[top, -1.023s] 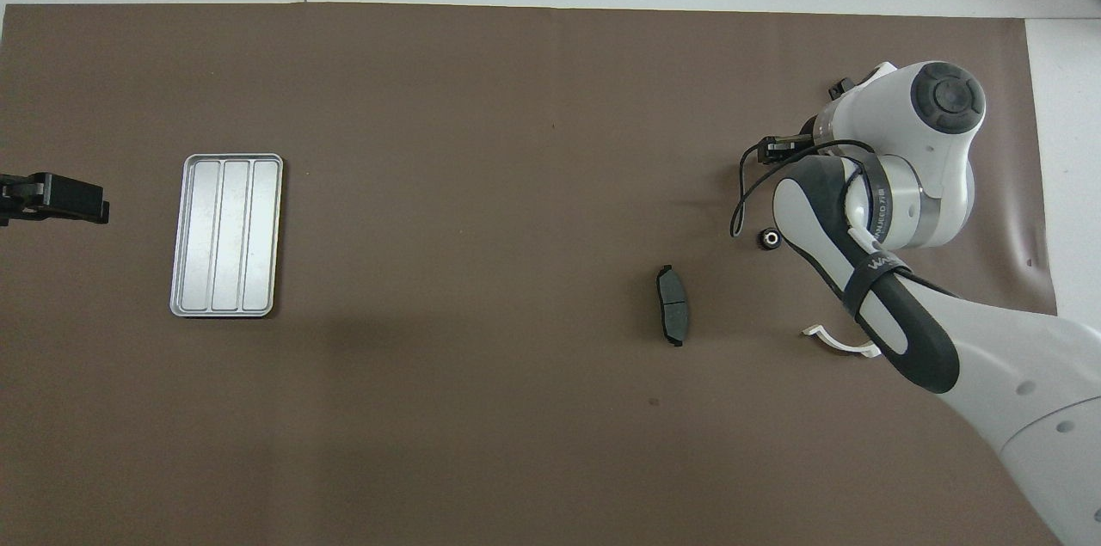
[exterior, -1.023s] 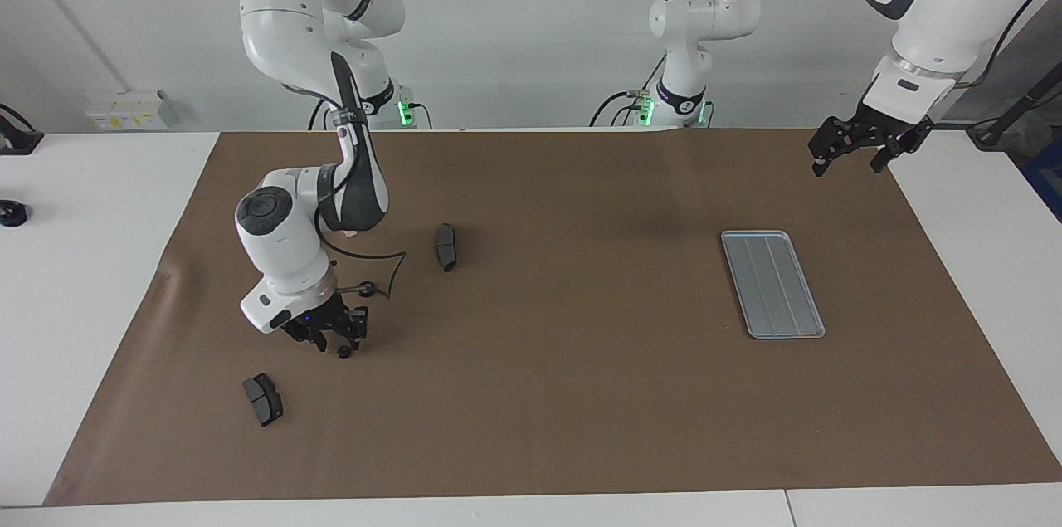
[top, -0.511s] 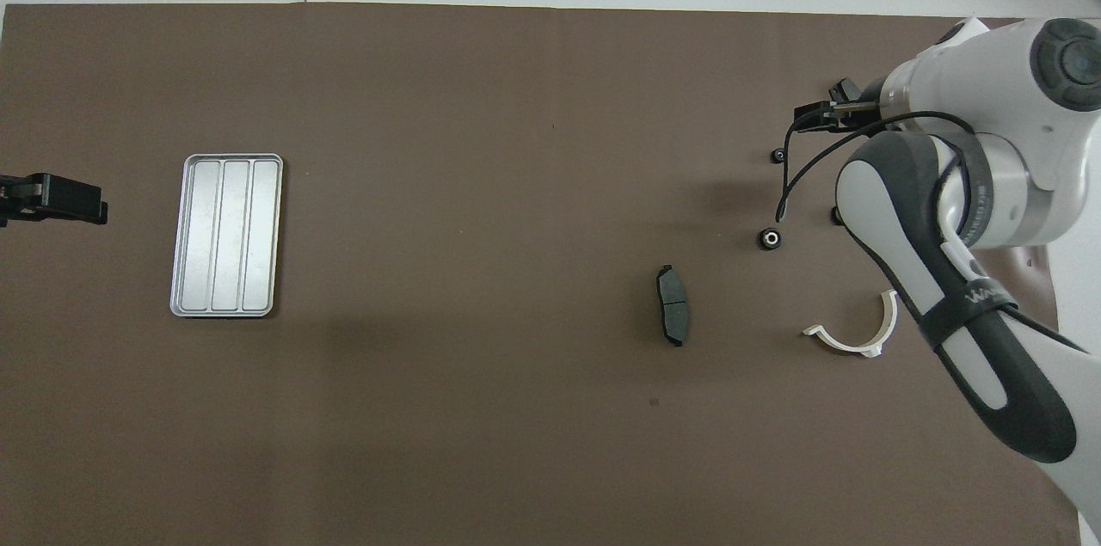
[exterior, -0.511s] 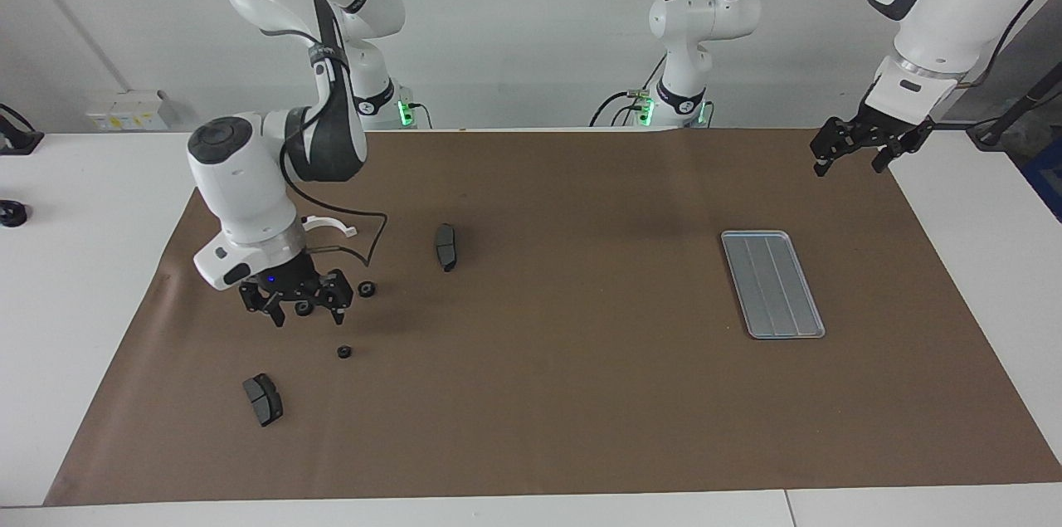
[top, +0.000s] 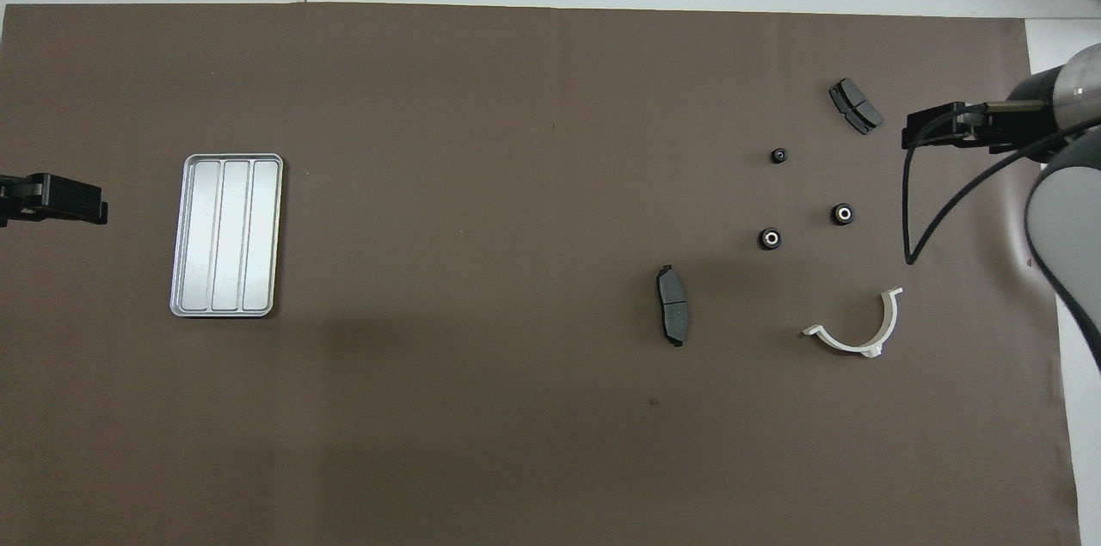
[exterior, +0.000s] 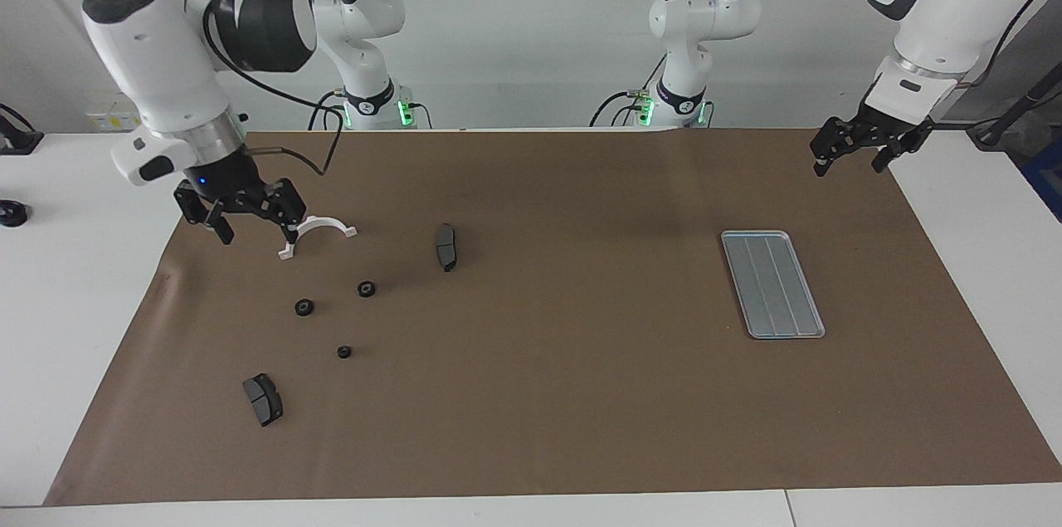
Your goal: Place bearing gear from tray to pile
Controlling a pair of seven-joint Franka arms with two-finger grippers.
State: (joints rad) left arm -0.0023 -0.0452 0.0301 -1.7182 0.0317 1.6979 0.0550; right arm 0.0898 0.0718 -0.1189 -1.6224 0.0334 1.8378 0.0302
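- Right gripper (exterior: pixel 251 222): raised over the mat's edge at the right arm's end, beside the white half-ring bracket (exterior: pixel 318 233); jaws spread wide, holding nothing.
- Left gripper (exterior: pixel 854 153): waits in the air at the left arm's end, jaws apart, holding nothing.
- Tray (exterior: pixel 772 284): flat on the brown mat (exterior: pixel 548 394), no parts in it.
- Three bearing gears (exterior: pixel 304 308), (exterior: pixel 366 289), (exterior: pixel 344 352): on the mat between the bracket and two brake pads (exterior: pixel 263 399), (exterior: pixel 446 246), each apart from the others.
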